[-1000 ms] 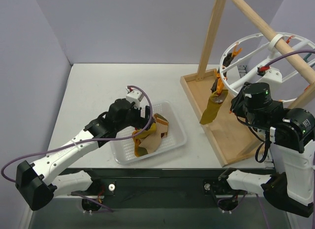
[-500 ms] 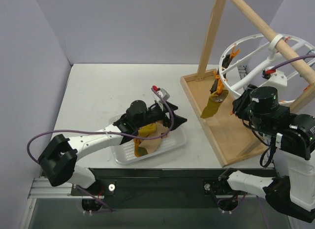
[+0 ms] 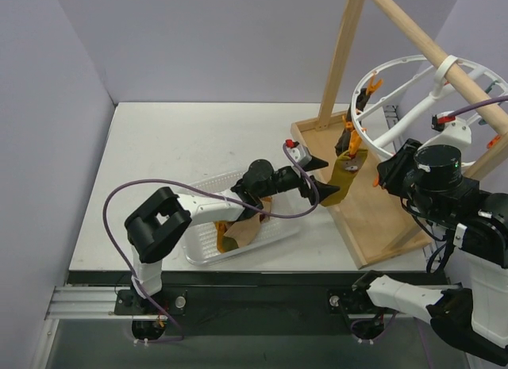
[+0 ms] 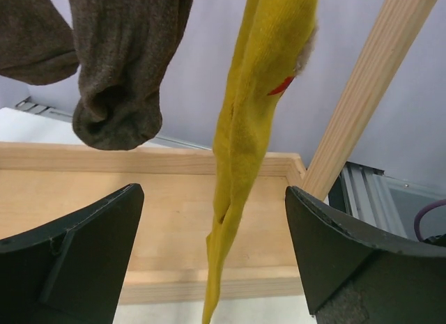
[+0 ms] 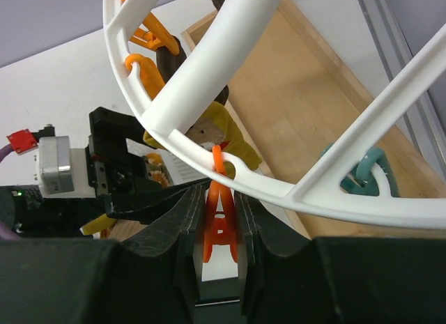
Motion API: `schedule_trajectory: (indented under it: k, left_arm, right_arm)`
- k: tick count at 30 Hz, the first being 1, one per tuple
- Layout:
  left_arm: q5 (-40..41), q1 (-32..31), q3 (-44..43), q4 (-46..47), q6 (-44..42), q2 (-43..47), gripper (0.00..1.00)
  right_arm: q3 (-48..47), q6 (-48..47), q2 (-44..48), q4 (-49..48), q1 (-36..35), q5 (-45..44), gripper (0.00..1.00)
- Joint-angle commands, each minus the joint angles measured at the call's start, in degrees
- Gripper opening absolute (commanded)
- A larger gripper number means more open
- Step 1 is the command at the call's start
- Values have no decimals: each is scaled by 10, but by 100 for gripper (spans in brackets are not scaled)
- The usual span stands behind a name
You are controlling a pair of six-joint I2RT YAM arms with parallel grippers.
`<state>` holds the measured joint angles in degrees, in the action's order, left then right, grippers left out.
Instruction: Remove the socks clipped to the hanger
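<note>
Left gripper [image 3: 322, 178]: one, jaws spread wide, a finger on each side of the mustard sock [image 4: 258, 94], not touching it.
Right gripper [image 5: 221, 258]: one, jaws pressed together on an orange clip [image 5: 221, 226] under the ring.
Hanger [image 5: 209, 66]: one white ring, hung on the wooden frame [image 3: 373, 218].
Mustard sock: one, hanging from the hanger.
Brown sock [image 4: 122, 73]: hung beside it; whether one or two could not be told.
Clips, right wrist view: three orange, one teal clip [image 5: 362, 171].
Basket [image 3: 295, 220]: one, holding piled socks [image 3: 238, 230], number unclear.
</note>
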<state>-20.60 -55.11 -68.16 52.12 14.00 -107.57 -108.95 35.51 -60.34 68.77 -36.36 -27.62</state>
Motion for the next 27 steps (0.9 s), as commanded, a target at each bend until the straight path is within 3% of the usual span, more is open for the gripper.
schedule_trajectory:
  k: [1,3,4,6,11,16,17,19,20,23,27]
  left_arm:
    - [-37,-11,-53,132,64,-45,91]
    - [-40,-19,-78,133,74,-68,81]
    - [-42,-22,-85,121,79,-75,63]
    - [-44,-28,-96,109,93,-84,52]
    - [-28,-44,-78,102,90,-68,0]
    - [7,-79,-46,39,46,-6,0]
    - [15,-86,-39,27,22,3,0]
    - [42,-102,-33,-13,-3,29,0]
    - [49,-114,-31,-26,-20,37,0]
    - [73,-138,-25,-67,-56,67,0]
    - [114,-160,-25,-119,-92,92,0]
  right_arm:
    - [12,-7,4,43,0,41,4]
    - [20,-4,9,42,0,41,3]
    - [27,-4,11,41,0,41,3]
    - [29,-4,14,41,0,44,4]
    - [44,-1,28,44,0,52,9]
    - [46,-1,29,58,0,48,26]
    - [48,-2,30,62,0,52,38]
    - [56,-3,36,69,0,56,49]
    - [56,-2,38,71,0,56,59]
    - [51,-6,48,75,0,63,72]
    - [52,-8,66,90,0,76,77]
